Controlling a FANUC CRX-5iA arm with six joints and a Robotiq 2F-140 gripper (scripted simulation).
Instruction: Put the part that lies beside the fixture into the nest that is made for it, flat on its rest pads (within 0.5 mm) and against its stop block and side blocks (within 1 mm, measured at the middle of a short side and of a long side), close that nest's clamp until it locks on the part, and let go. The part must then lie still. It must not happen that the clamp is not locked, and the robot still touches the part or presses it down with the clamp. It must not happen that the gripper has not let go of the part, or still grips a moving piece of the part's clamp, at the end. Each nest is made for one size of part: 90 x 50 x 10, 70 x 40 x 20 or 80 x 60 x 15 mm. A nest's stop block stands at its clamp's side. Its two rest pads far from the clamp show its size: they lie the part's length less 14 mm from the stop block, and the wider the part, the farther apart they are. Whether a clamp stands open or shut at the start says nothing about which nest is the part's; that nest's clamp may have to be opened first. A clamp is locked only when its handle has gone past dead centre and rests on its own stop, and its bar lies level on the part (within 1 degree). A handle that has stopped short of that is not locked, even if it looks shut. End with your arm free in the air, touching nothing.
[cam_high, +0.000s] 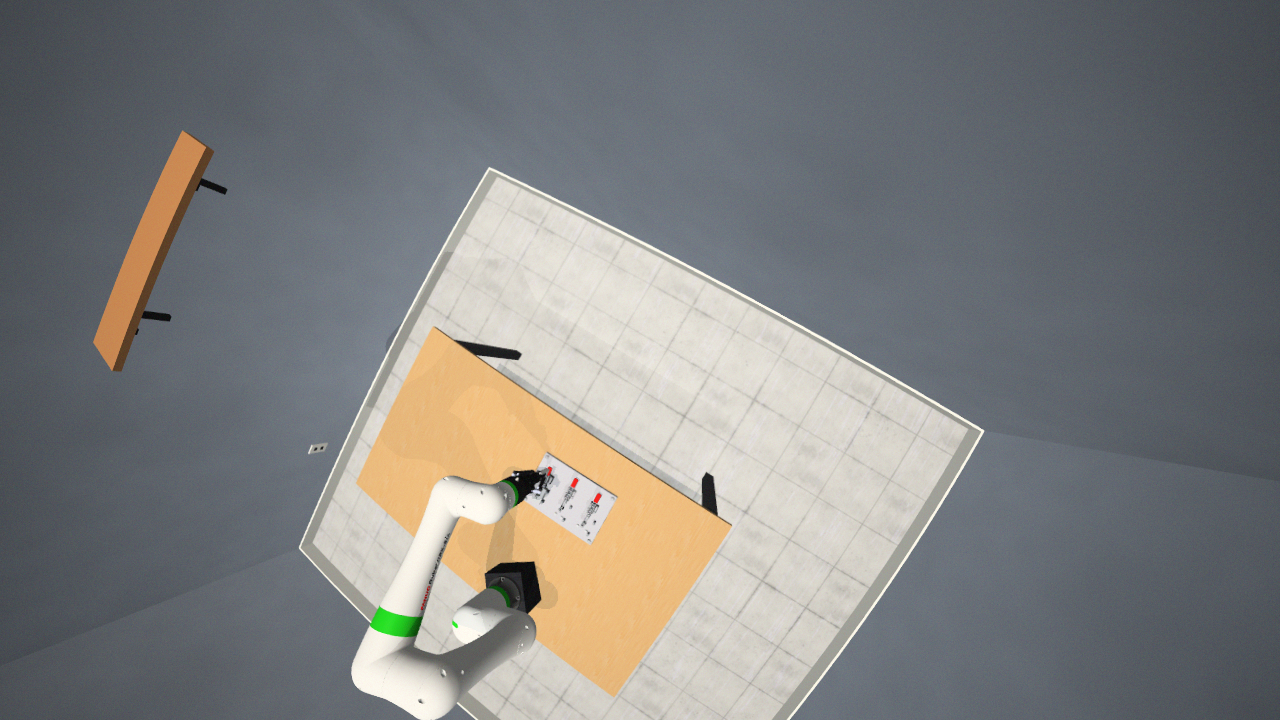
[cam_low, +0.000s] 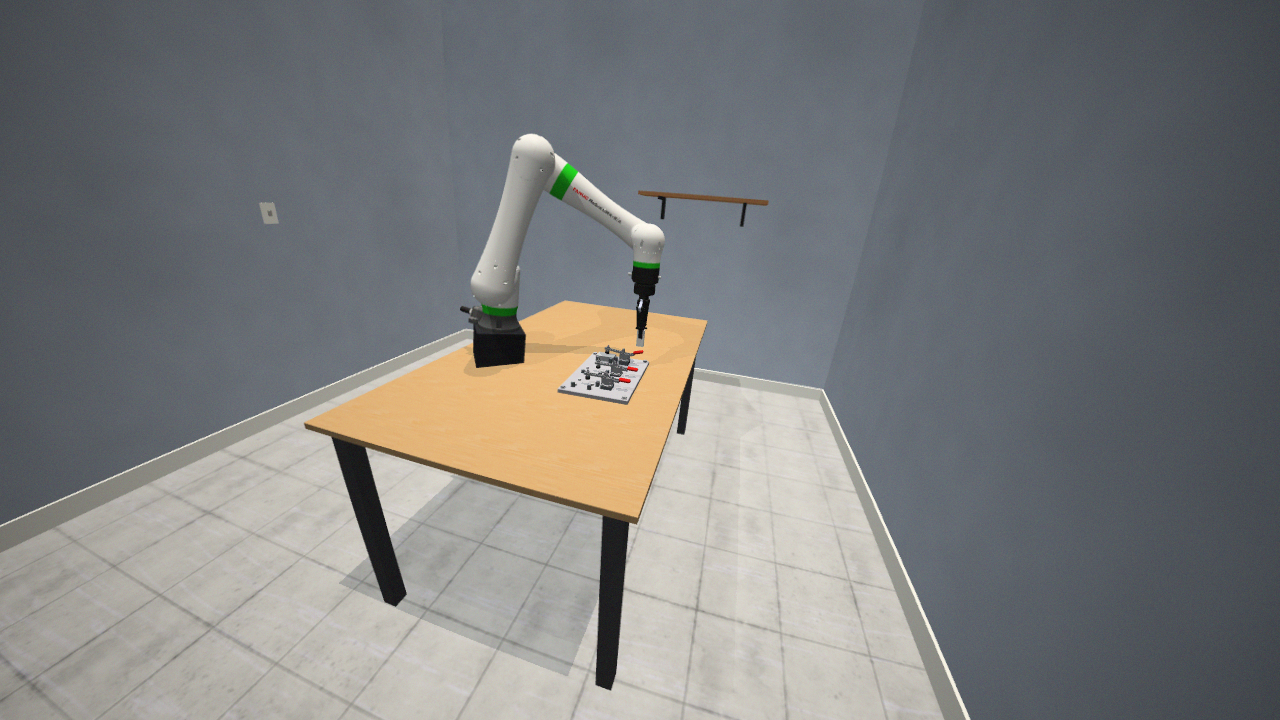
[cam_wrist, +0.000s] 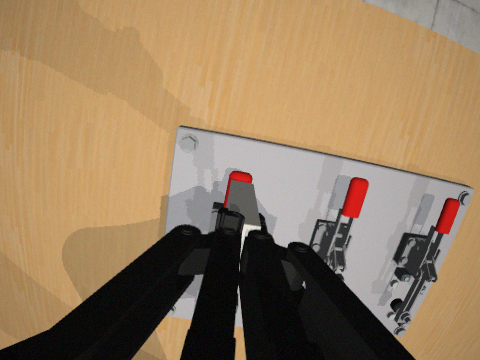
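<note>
Gripper (cam_wrist: 240, 223): one, fingers closed on the grey part, which sticks out past their tips. It hangs pointing down over the clamp at the plate's end farthest from the near short table edge.

Red handle (cam_wrist: 239, 178) of that clamp: one, just past the fingertips; contact cannot be told.

Fixture plate (cam_wrist: 294, 170): one, lying flat between the table's (cam_low: 501, 429) middle and the long edge opposite the arm's base (cam_low: 514, 356).

Other clamps (cam_wrist: 347, 220): two, so three nests in all (each has a red handle).

Part: none seen loose on the tabletop. It is held in the fingertips, above the plate.

Progress, as judged: the part is held, not yet placed, and the clamp is not being closed. Left: set the part in its nest, let go, close the clamp and lock the handle past dead centre, then withdraw.
</note>
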